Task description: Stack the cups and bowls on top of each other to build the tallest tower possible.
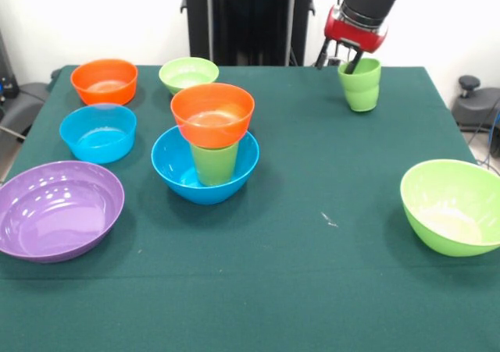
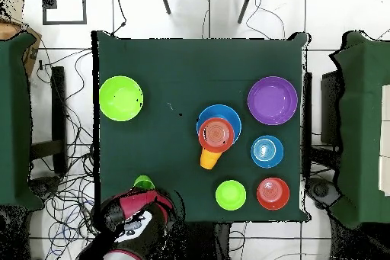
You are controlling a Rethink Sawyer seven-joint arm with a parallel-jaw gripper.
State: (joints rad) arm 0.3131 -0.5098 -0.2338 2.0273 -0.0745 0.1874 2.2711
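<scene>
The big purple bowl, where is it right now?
In the front view the big purple bowl sits at the table's near left corner, just in front of the light blue bowl and left of the tower.

green table (image 1: 328,289), cables on floor (image 2: 68,188)

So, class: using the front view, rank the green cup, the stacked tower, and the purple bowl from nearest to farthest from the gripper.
1. Green cup, directly beneath the gripper, far right.
2. Tower, mid-table, left of the gripper.
3. Purple bowl, near left corner.
</scene>
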